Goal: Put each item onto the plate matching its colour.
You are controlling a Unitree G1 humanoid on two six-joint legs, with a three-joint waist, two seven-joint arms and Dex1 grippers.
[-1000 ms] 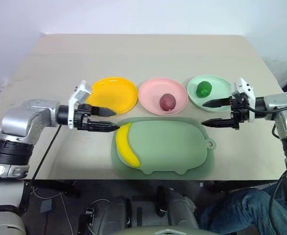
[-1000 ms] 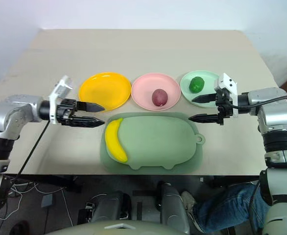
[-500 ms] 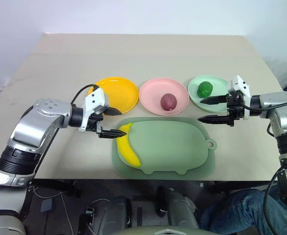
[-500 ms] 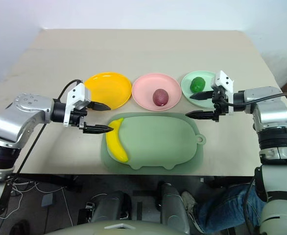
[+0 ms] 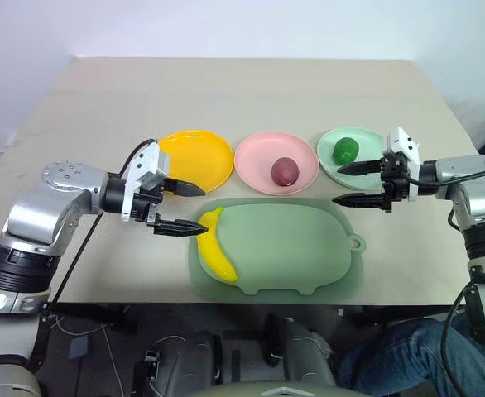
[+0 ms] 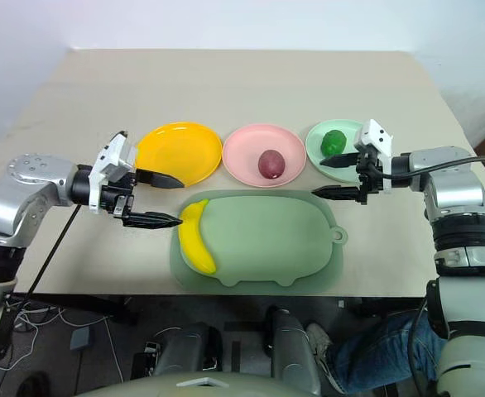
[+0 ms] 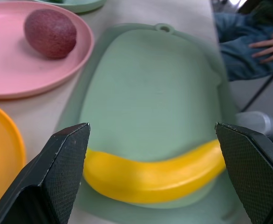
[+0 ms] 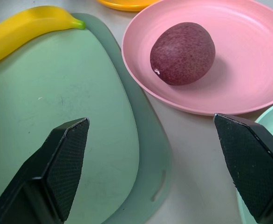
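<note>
A curved yellow banana [image 5: 213, 246] lies along the left edge of the pale green board [image 5: 292, 248]. My left gripper [image 5: 203, 209] hovers open just beside the banana's upper tip, at the front edge of the bare orange-yellow plate [image 5: 201, 157]. In the left wrist view the banana [image 7: 155, 175] lies between the spread fingers [image 7: 66, 158]. A dark red-purple fruit [image 5: 285, 171] sits on the pink plate [image 5: 255, 153]. A bumpy dark green fruit [image 5: 345, 150] rests on the mint green plate [image 5: 329, 161]. My right gripper [image 5: 337, 185] is open, low over that plate's front edge.
The three plates stand in a row behind the board, which lies near the table's front edge [image 5: 251, 303]. A person in jeans [image 5: 391, 347] sits below the table at the right, with a hand [image 7: 271, 46] on the knee. Bare tabletop stretches behind the plates.
My left wrist has rolled, so its fingers now stand more one above the other, still beside the banana's tip. The right gripper has hardly moved.
</note>
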